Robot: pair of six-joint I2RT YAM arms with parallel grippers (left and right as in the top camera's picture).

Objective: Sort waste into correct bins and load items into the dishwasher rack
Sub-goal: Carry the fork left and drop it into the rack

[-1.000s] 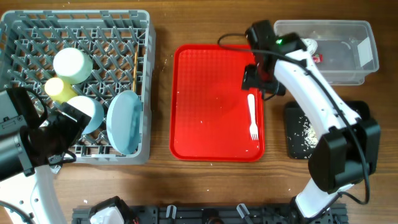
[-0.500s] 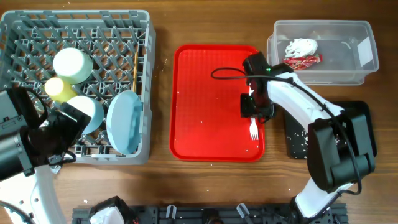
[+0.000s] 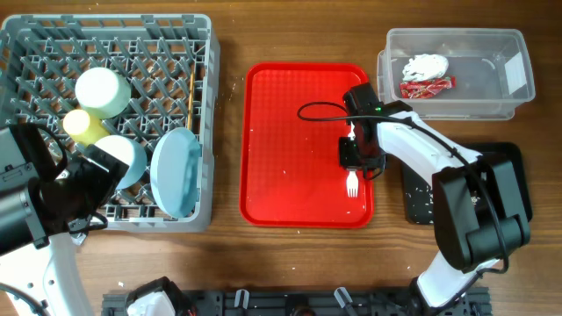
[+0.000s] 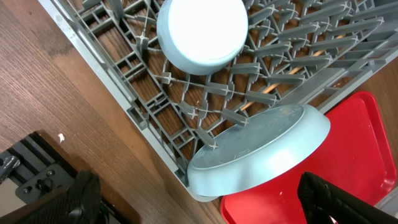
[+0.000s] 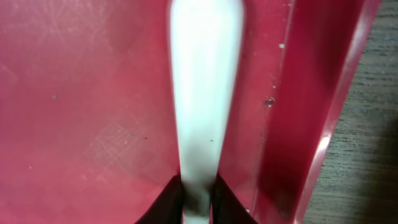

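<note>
One white fork (image 3: 352, 183), smooth plastic, sits at the red tray's (image 3: 290, 132) four o'clock edge with its tines toward six. The right tool (image 5: 198, 202) is clamped on its handle. The left tool (image 4: 211, 202) gapes apart. At nine o'clock the rack (image 3: 35, 39) holds two bowls (image 3: 103, 92), one plate (image 3: 176, 171) and one yellow cup (image 3: 83, 125).

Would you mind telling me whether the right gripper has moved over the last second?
Yes. The right gripper has come away from the clear tub, toward the red tray's near edge, and now pinches the handle of the white fork.
</note>
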